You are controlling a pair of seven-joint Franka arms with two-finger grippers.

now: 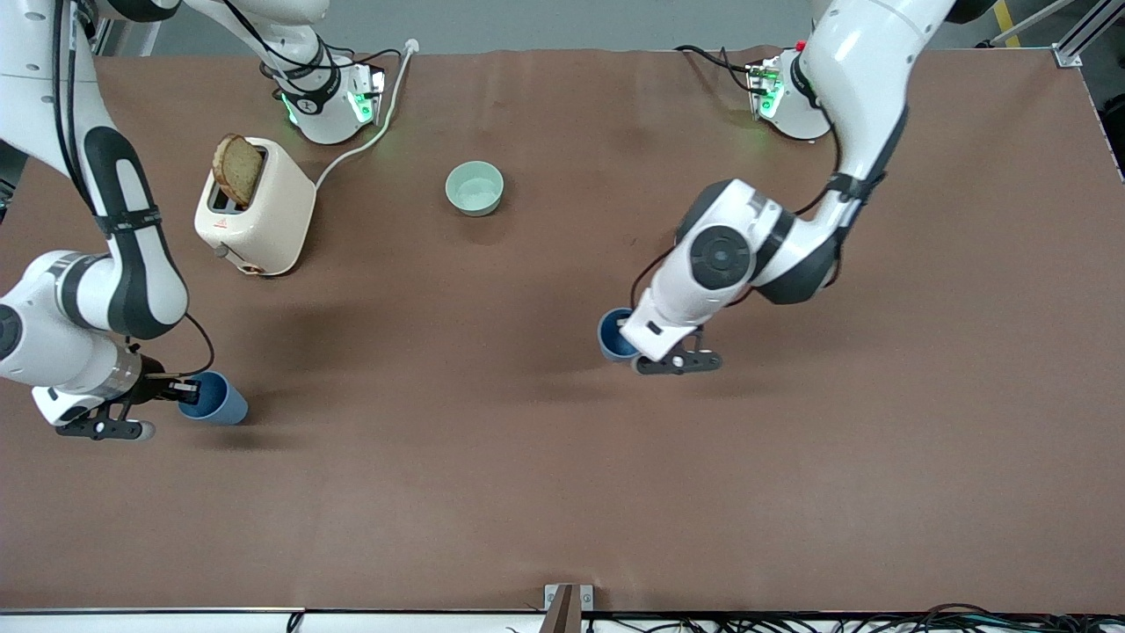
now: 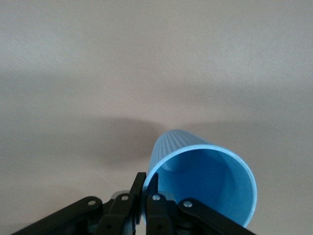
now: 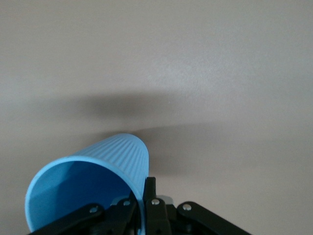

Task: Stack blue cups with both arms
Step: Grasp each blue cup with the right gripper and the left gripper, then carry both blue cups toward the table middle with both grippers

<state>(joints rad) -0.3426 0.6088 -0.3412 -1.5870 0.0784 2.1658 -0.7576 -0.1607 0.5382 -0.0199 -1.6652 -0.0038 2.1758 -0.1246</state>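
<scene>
1. L pincer (image 1: 635,345) pinches rim of cup (image 1: 613,335), mid-bench (image 1: 492,457).
2. R pincer (image 1: 180,391) pinches rim of 2nd cup (image 1: 214,398), at R arm's end.
3. Both gripped, well apart; nesting not yet done.

No legible text — only a small red mark on the toaster (image 1: 255,207); unreadable

Both arms are bent down low over the table. Left end effector (image 1: 635,345) is pinched onto a cup (image 1: 615,334) rim, right end effector (image 1: 180,389) pinching its own cup (image 1: 214,398) the same way.
</scene>
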